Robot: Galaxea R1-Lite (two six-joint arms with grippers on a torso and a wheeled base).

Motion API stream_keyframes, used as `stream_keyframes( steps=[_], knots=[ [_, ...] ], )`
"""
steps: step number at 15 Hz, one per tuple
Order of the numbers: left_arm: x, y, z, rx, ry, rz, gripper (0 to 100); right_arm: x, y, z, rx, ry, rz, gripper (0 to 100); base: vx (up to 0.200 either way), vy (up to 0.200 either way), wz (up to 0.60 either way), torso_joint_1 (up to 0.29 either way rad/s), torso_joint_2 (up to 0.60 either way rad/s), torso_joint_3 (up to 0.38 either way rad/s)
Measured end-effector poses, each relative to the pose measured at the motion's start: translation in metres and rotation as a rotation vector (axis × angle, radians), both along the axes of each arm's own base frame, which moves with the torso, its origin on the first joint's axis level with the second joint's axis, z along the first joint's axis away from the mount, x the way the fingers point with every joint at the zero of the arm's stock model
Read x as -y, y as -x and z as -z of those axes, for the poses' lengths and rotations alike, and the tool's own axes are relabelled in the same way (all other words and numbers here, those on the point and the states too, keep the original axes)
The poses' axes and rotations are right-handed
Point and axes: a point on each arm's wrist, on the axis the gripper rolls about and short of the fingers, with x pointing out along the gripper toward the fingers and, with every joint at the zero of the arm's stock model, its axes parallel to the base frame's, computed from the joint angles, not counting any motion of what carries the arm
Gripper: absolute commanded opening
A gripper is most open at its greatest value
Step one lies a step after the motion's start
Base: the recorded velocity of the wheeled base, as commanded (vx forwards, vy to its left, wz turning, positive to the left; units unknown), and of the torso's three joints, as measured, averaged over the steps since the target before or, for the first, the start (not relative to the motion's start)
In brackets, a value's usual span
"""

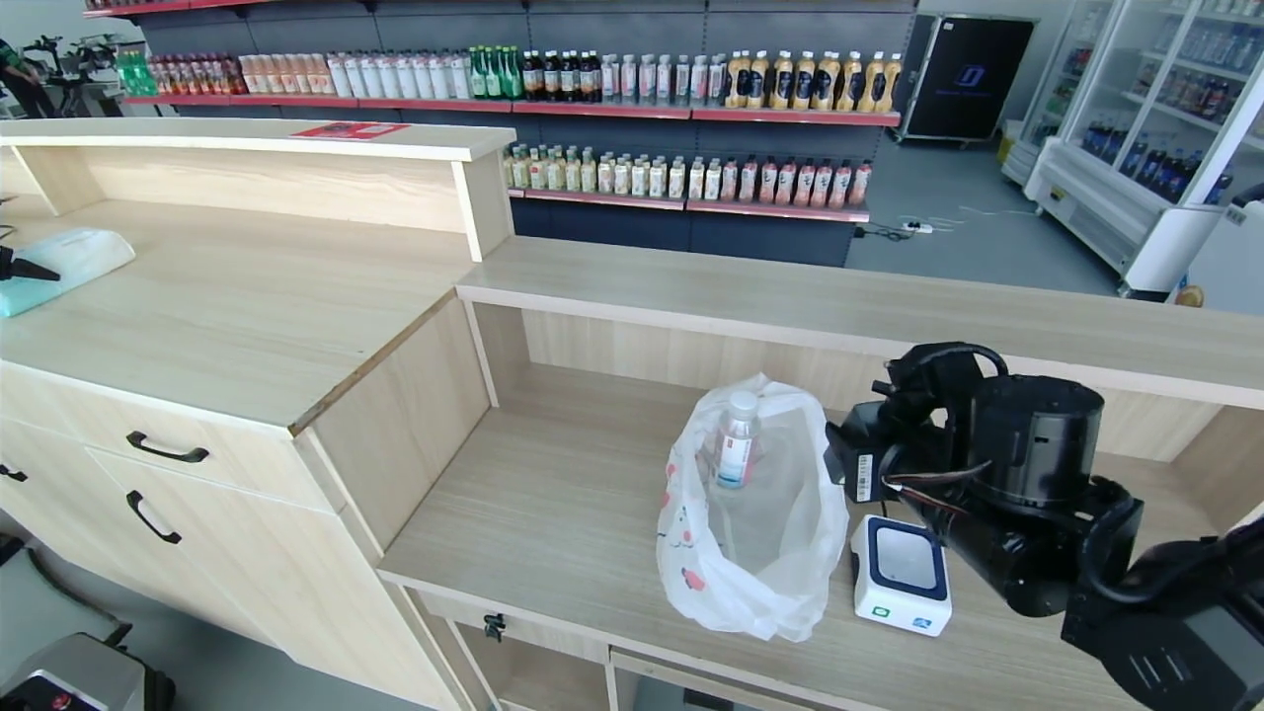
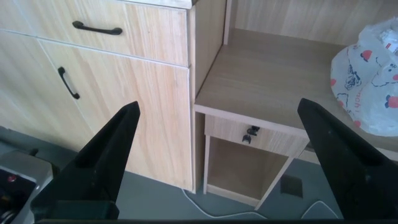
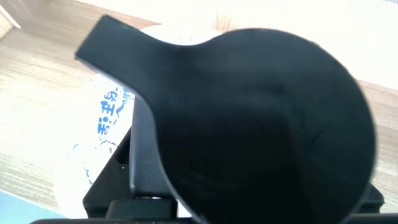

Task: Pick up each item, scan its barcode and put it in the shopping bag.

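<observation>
1 bag [image 1: 760, 553] stands open near the front edge of the lower tabletop [image 1: 553, 513], with 1 bottle [image 1: 737, 439] upright inside. 1 scanner [image 1: 901, 573] sits just right of it. The right tool [image 1: 851, 459] hangs over the scanner, apparently clamped on 1 black item [image 3: 261, 124]. Bare tabletop lies left of the bag, up to the cabinet [image 2: 155, 93] wall. The left tool [image 2: 217, 104] is spread apart before the cabinet front.

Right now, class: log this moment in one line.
bottle in shopping bag | scanner beside bag | left gripper open | right gripper by bag
</observation>
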Motion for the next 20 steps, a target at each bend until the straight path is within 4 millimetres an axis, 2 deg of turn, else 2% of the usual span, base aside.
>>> stream_keyframes(
  steps=[4,10,16,20],
  knots=[
    [0.0,0.0,0.0,0.0,0.0,0.0,100,0.009,0.005,0.02,-0.009,-0.005,0.024,0,0.0,0.0,0.0,0.0,0.0,0.0],
    [0.0,0.0,0.0,0.0,0.0,0.0,100,0.015,0.005,0.037,-0.09,-0.05,0.054,0,0.0,0.0,0.0,0.0,0.0,0.0],
    [0.0,0.0,0.0,0.0,0.0,0.0,100,0.024,-0.007,0.065,-0.174,-0.052,0.098,0,0.0,0.0,0.0,0.0,0.0,0.0],
    [0.0,0.0,0.0,0.0,0.0,0.0,100,0.022,-0.015,0.084,-0.193,-0.05,0.092,0,0.0,0.0,0.0,0.0,0.0,0.0]
  ],
)
